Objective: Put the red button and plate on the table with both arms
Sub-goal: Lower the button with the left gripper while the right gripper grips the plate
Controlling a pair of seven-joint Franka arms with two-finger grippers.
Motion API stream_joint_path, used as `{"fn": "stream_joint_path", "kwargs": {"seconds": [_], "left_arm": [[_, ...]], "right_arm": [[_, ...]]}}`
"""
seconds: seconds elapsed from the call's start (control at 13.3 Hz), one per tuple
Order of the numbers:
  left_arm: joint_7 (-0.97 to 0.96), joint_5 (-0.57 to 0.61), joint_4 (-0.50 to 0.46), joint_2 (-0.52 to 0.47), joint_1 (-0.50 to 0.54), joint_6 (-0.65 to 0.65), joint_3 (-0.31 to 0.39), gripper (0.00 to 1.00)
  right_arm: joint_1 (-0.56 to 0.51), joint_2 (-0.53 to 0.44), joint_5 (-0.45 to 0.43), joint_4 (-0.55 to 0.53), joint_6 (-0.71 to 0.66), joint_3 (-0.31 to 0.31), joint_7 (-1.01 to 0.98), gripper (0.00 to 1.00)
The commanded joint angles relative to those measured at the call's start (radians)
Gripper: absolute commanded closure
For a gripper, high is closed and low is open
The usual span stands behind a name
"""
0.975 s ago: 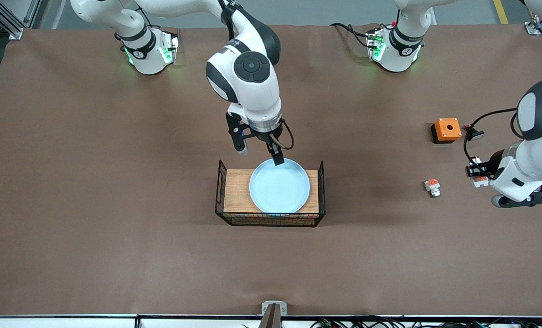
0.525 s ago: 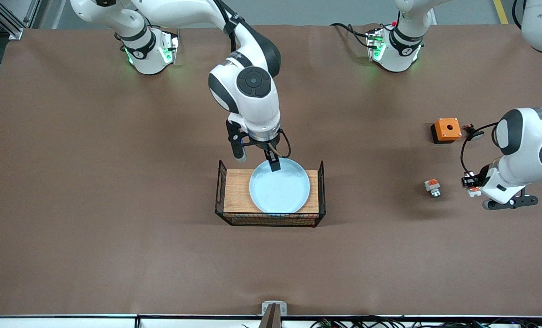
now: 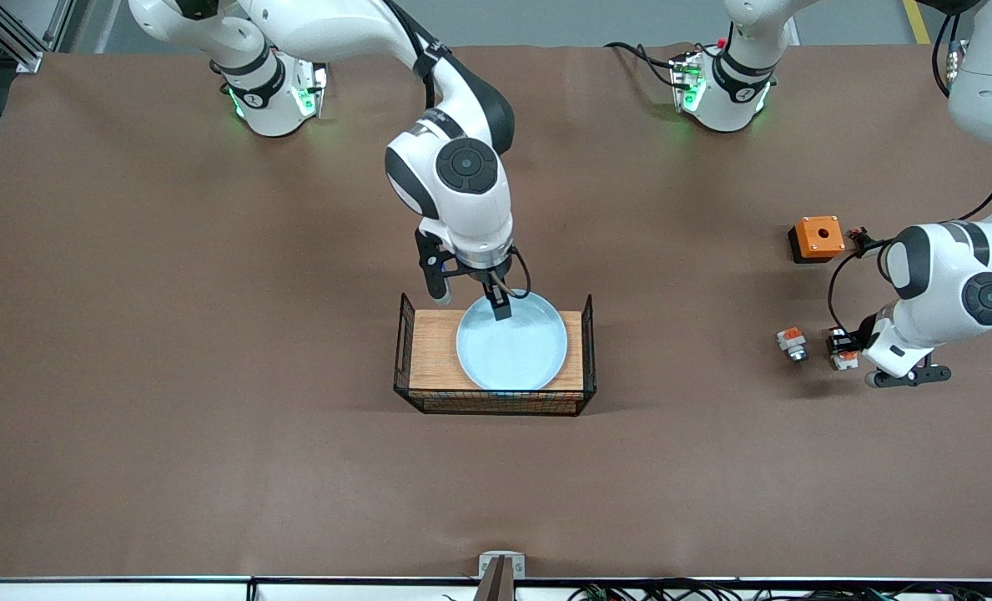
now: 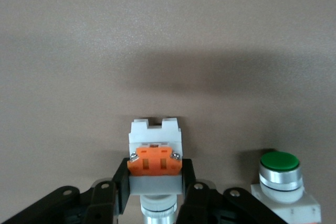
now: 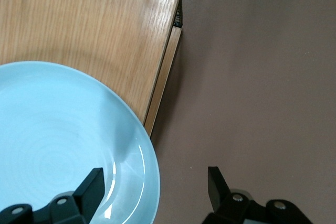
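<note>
Front view: right gripper (image 3: 472, 305) spread over plate (image 3: 512, 346) rim; left gripper (image 3: 843, 349) low over table (image 3: 212, 334).
Left wrist: fingers (image 4: 123, 184) clamp red button (image 4: 155, 161).
Right wrist: plate rim between open fingers (image 5: 93, 186), on wooden board (image 5: 79, 24).

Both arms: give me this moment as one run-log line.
left tool: shut on button, low over table | right tool: open, straddling plate rim | plate: on board

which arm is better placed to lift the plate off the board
Right. Its open pincer straddles the plate rim on the wooden board. The left pincer holds the red button, away toward its own end.
</note>
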Motion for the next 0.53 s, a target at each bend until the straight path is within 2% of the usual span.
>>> {"fn": "stream_joint_path", "kwargs": {"seconds": [0.0,0.15,0.3,0.45], "left_arm": [[0.012,0.015,-0.003,-0.012,0.005,0.005,-0.012,0.0],[0.013,0.015,0.003,-0.087,0.005,-0.095,-0.036,0.0],[0.015,0.013,0.018,-0.203,0.005,-0.227,-0.079,0.0],[0.016,0.001,0.062,-0.288,0.005,-0.333,-0.108,0.0]], "right_arm": [[-0.004,0.014,-0.007,0.021,0.01,0.003,0.011,0.17],[-0.005,0.017,-0.007,0.019,0.027,0.005,0.011,0.19],[-0.004,0.022,-0.007,0.019,0.028,0.003,0.008,0.23],[-0.004,0.023,-0.007,0.019,0.028,0.003,0.008,0.27]]}}
